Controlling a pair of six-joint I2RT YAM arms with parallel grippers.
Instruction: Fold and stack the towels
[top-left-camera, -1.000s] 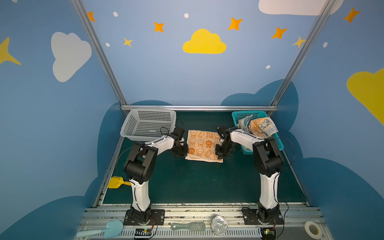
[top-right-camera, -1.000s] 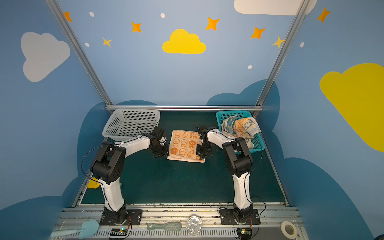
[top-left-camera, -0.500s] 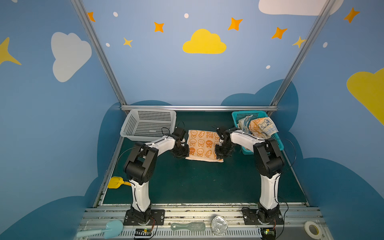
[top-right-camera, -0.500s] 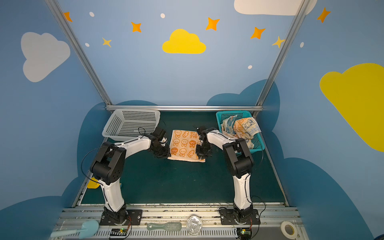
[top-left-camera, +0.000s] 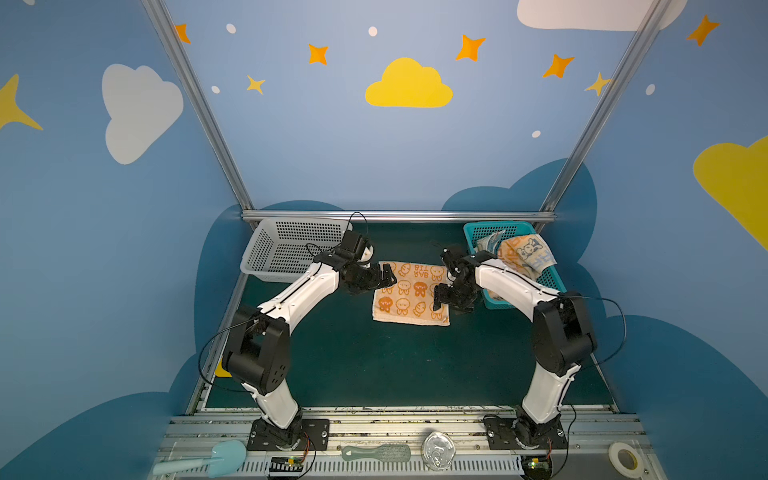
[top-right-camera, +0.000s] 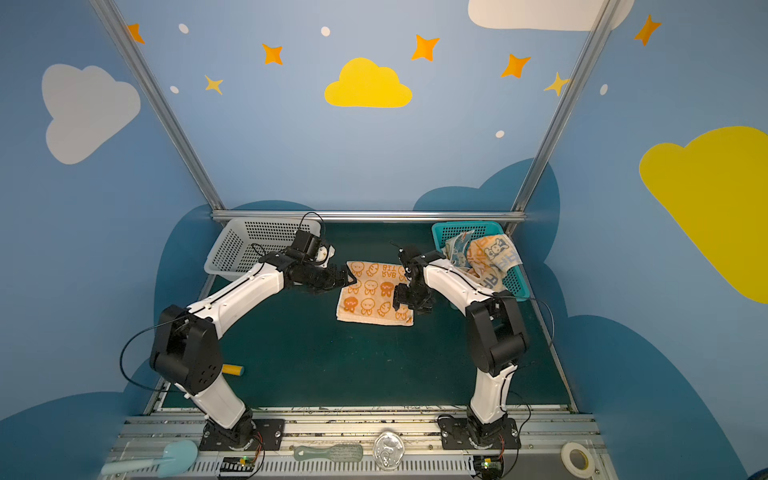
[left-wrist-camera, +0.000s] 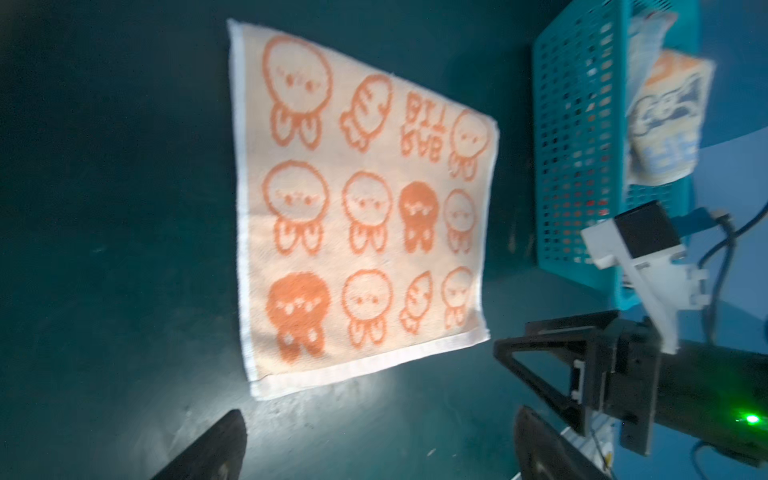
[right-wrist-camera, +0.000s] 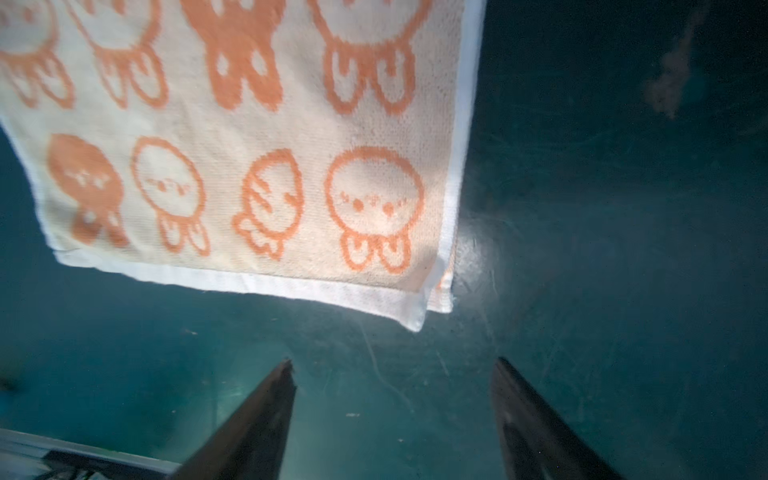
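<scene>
Lying flat on the mat (top-left-camera: 374, 365), orange towel (top-left-camera: 411, 293) looks folded once, doubled corner showing. Left gripper (left-wrist-camera: 378, 424) and right gripper (right-wrist-camera: 395, 370) hang wide and empty beside it. Other two towels (top-left-camera: 525, 255) sit crumpled in teal basket (top-left-camera: 498, 227); nothing stacked.

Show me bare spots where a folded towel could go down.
Widest: mat between orange towel and front rail. Smaller: strip between white basket and teal basket. Crowded: the towel's sides, where left gripper and right gripper hover open.
</scene>
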